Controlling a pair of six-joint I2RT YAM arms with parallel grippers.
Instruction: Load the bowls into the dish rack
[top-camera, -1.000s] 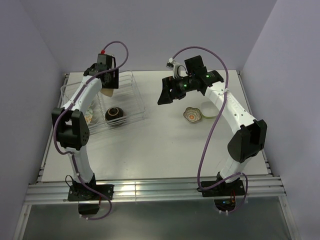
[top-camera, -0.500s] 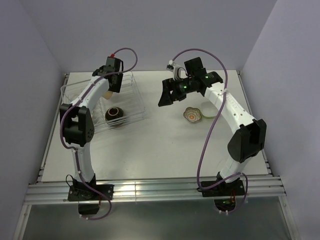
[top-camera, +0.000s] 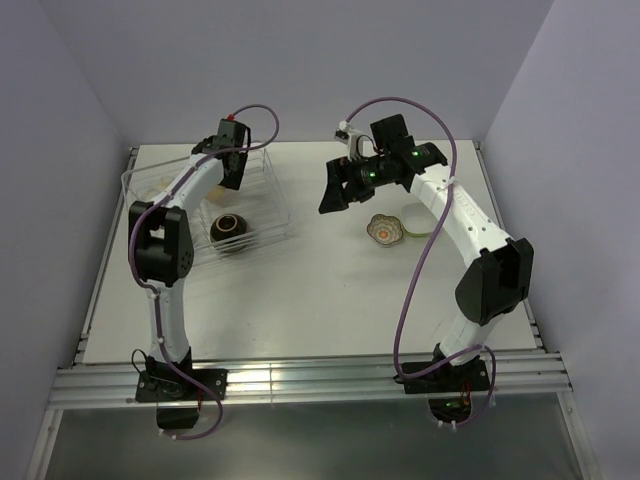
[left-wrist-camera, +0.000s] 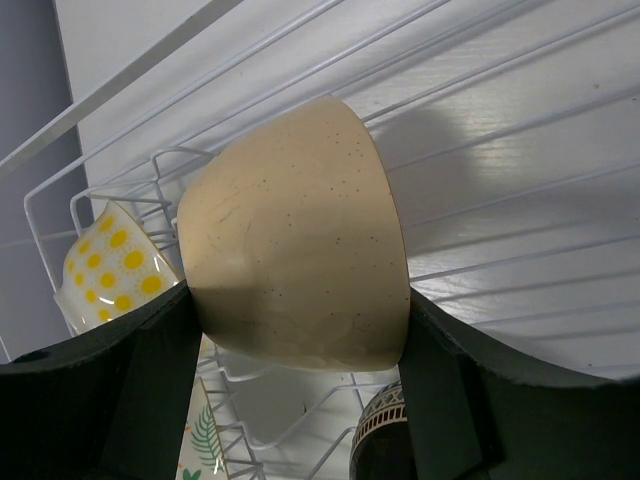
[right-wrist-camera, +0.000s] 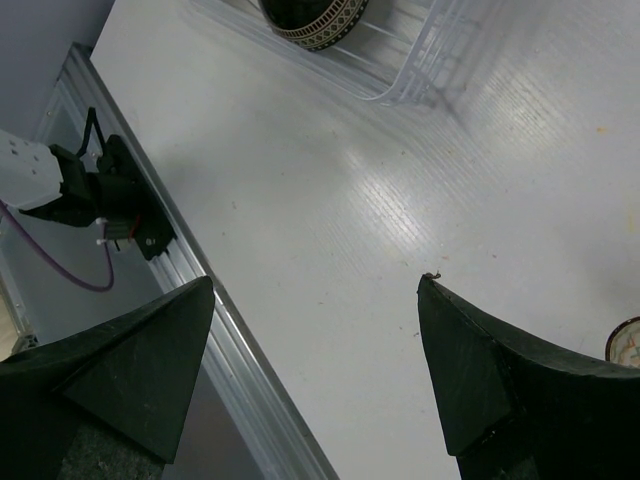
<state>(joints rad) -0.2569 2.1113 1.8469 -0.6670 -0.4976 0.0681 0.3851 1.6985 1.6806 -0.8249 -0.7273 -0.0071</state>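
Fingers (left-wrist-camera: 140, 385) of your left gripper (left-wrist-camera: 297, 345) pinch the round tan bowl (left-wrist-camera: 290, 250) over the clear wire dish rack (top-camera: 276, 205); your right gripper (right-wrist-camera: 315, 300) is spread wide.

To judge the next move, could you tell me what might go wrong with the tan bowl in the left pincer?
The left pincer holds the tan bowl rim sideways; released so, it may roll or catch on the dish rack wires. It could also knock the yellow-flowered bowl beside it.
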